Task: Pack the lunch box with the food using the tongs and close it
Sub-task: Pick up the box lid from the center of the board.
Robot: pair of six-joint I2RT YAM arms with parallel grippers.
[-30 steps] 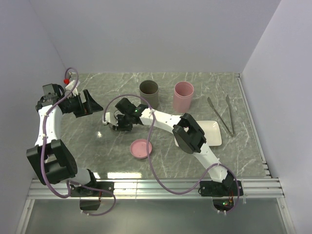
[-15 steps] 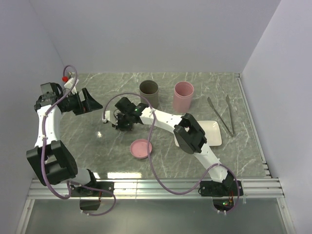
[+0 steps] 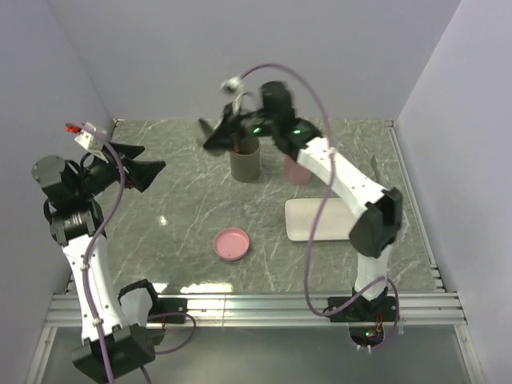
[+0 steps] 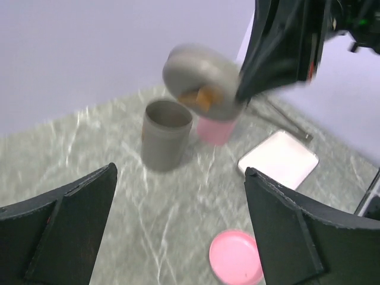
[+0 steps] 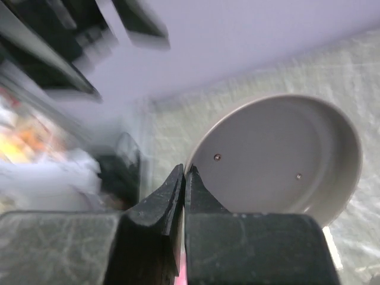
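- Lid is the news: your right pincer (image 5: 184,178) was down low at the middle of the surface (image 3: 192,200) a second ago. Now it's swung up high at the far side with its jaws clamped tight on the rim of the grey lid (image 5: 279,160).
- That lid now hangs tilted in the air over the grey cup (image 3: 244,164), with the pink cup (image 4: 212,132) just to its right.
- Your left pincer (image 4: 181,178) has risen at the left. It's spread wide and holding nothing.
- Pink lid (image 3: 232,242) sits near centre and the white tray (image 3: 320,220) is to its right. Neither has moved.
- The tongs (image 4: 291,124) lie untouched at the far right, partly hidden behind your right arm.
- No food is clearly showing. There's an orange-brown blur by the lid, but I can't tell what it is.
- My guess is you're still sorting containers, so packing hasn't begun.
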